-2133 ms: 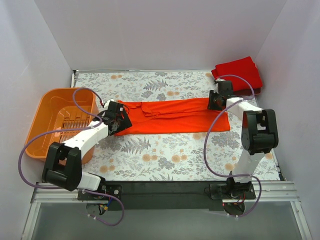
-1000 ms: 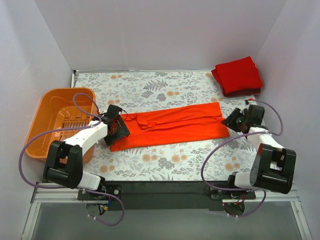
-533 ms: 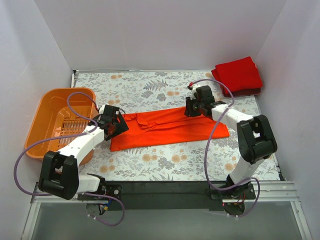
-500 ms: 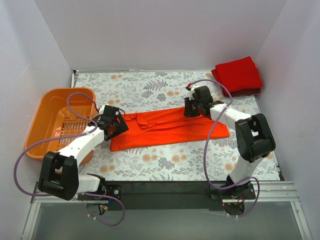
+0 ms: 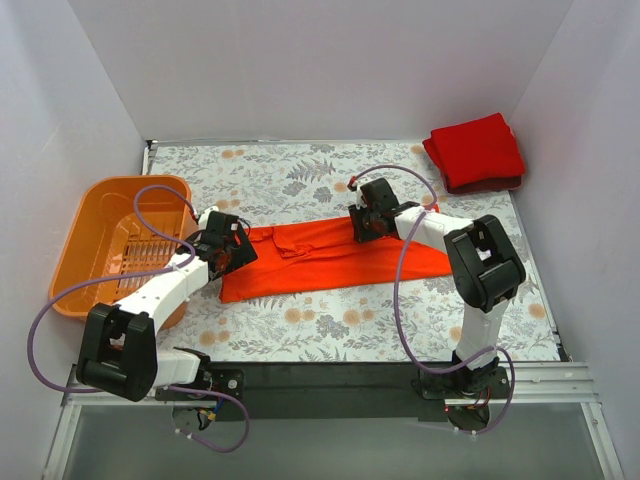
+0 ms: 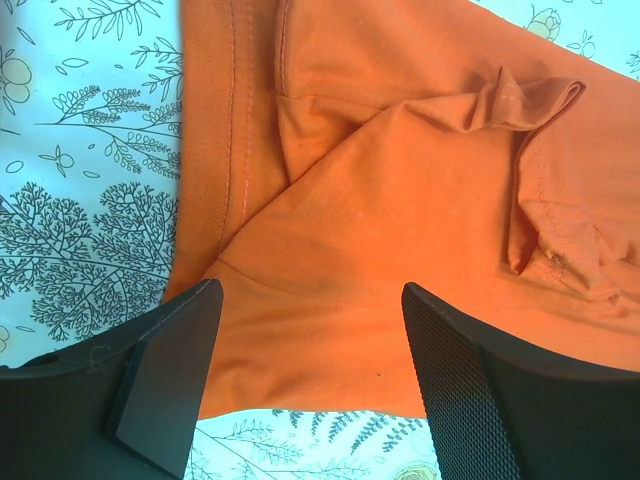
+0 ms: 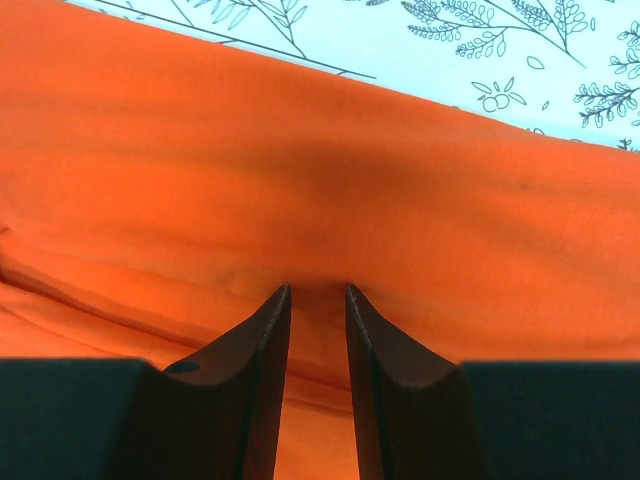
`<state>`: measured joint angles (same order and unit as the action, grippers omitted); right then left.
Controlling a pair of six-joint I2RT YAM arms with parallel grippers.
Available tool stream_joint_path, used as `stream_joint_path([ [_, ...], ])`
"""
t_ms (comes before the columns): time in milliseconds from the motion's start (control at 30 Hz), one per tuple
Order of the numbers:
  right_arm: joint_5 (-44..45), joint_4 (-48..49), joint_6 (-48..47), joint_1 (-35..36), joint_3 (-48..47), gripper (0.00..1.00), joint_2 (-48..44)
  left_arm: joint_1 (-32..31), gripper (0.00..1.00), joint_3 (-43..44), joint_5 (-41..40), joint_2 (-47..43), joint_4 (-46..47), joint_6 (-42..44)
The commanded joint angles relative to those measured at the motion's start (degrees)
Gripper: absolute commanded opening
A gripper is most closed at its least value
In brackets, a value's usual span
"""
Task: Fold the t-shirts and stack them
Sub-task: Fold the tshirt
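- Left gripper (image 6: pixel 310 340) hung with its jaws wide apart and nothing between them, just above the left end of the bright orange-red cloth t-shirt (image 5: pixel 330 255)
- Right gripper (image 7: pixel 318 300) sat low a little inside the far edge of that shirt, near its middle; its fingers were drawn close with only a narrow slit between them, and whether they pinched a fold of cloth could not be told
- Done, as far as could be judged: a deeper red cloth t-shirt (image 5: pixel 478 150) lay folded into a compact square at the far right corner of the flower-printed table cover (image 5: pixel 330 330), and the orange-red one had been narrowed into a long band
- Left to do, by that reading: fold the band across its length into a square, then set it on the red one
- The band lay in the middle of the table, its far right corner close to the folded shirt, its left end near the rigid orange plastic basket (image 5: pixel 75 250)
- Its long axis ran left to right, the right end tilted slightly toward the far side
- A stitched hem and a bunched flap showed at the left end; which end held the neck was unclear
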<state>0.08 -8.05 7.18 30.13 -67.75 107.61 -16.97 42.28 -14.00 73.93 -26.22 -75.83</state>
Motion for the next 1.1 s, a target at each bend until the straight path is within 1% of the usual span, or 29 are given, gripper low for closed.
stream_joint_path([
  [0,2.47,-0.38,-0.50,0.19,-2.65,0.34,1.46,0.36,0.72,-0.18,-0.94,-0.72,1.26,0.51],
  [167,3.79,-0.56,-0.94,0.46,-2.39,0.34,2.07,0.27,0.72,-0.18,-0.77,-0.81,1.26,0.60],
  [233,4.05,-0.73,-1.29,0.54,-2.13,0.30,2.16,0.27,0.71,-0.18,-0.77,-0.81,1.26,0.60],
  [333,3.88,-1.00,-1.90,0.46,-1.60,0.20,2.16,0.27,0.72,-0.18,-0.77,-0.81,1.34,0.60],
  [367,3.62,-1.09,-1.99,0.54,-1.51,0.15,2.08,0.27,0.72,-0.18,-0.77,-0.81,1.34,0.60],
  [433,3.53,-1.35,-2.26,0.46,-1.16,0.09,1.99,0.27,0.72,-0.18,-0.77,-0.81,1.34,0.60],
  [467,3.53,-1.44,-2.52,0.46,-1.16,0.02,1.99,0.27,0.72,-0.18,-0.85,-0.89,1.34,0.60],
  [600,3.70,-2.14,-2.96,0.54,-0.63,0.01,1.90,0.27,0.72,-0.18,-0.68,-0.72,1.26,0.60],
  [767,2.48,-2.84,-5.06,0.54,-0.19,0.01,-0.29,0.27,0.72,-0.18,-0.77,-0.72,1.26,0.69],
  [867,3.08,-4.33,-7.35,0.46,-0.46,0.01,-2.14,0.27,0.72,-0.18,-1.03,-0.81,1.26,0.69],
  [933,3.52,-5.83,-11.12,0.46,-0.46,0.01,-3.37,0.27,0.72,-0.18,-1.03,-0.89,1.26,0.77],
  [1067,2.39,-7.32,-15.43,0.54,-0.37,0.01,-5.13,0.27,0.72,-0.27,-0.94,-0.72,1.26,0.77],
])
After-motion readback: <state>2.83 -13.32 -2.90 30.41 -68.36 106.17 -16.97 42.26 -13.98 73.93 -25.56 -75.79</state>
